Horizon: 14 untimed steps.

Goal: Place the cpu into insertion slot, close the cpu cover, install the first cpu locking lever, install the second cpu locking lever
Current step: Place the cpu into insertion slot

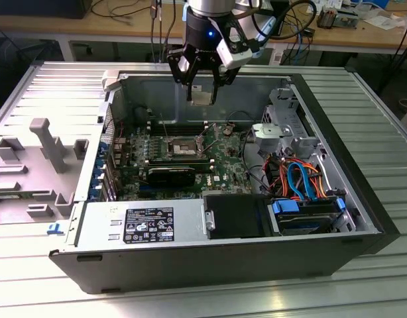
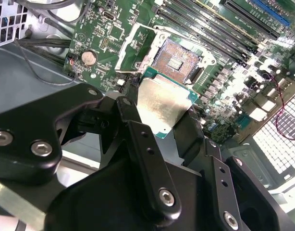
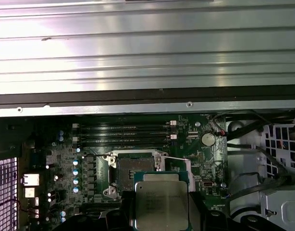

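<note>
**A:** How far along is the job?

**B:** Barely started, I'd say. The claw (image 1: 203,85) is pinching the cpu (image 1: 202,98) by its edges, and the silver top faces the camera in both wrist views. The chip hangs in the air above the motherboard (image 1: 223,165) and touches nothing below.

**A:** And the insertion slot?

**B:** The insertion slot (image 1: 180,147) is bare — its dark centre lies uncovered in the second wrist view. The chip is near it but clearly apart.

**A:** So nothing is seated. What about the cover?

**B:** The cpu cover (image 2: 126,55) looks swung back beside the socket, so it is not yet closed. I can't make out the two locking levers well enough to say how they sit. With the socket open, I judge all four steps remain.

**A:** What holds what?

**B:** The computer case (image 1: 223,265) lies on the desk (image 1: 382,132) with its open side up. Inside are the motherboard and a grey power supply (image 1: 144,225) along the near wall. A bundle of blue and orange cables (image 1: 299,179) sits over the drives toward the exterior view's right. The socket itself holds nothing — the chip is in the claw.
</note>
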Each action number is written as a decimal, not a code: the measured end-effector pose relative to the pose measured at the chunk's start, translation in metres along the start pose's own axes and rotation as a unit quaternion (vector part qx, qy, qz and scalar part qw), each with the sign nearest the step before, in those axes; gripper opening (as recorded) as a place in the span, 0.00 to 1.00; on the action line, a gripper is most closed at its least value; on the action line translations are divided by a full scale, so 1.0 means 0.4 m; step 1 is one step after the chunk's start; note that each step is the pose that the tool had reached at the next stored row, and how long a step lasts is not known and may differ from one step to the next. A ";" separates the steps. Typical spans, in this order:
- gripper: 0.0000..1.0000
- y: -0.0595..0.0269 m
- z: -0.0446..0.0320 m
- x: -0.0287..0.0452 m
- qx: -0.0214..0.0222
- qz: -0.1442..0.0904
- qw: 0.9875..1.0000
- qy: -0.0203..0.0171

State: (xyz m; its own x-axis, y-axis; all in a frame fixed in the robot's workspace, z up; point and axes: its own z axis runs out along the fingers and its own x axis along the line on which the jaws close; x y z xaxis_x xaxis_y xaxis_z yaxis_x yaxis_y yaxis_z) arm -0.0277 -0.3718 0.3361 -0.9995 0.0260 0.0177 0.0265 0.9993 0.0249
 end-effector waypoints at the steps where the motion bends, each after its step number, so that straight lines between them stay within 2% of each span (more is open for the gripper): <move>1: 0.54 0.000 0.001 0.000 0.000 0.000 1.000 0.000; 14: 0.54 -0.001 0.008 0.000 0.000 0.000 1.000 0.000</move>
State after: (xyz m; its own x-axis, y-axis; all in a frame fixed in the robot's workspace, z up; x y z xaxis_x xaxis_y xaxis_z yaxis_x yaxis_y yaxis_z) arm -0.0280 -0.3722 0.3329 -0.9995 0.0260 0.0177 0.0264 0.9993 0.0246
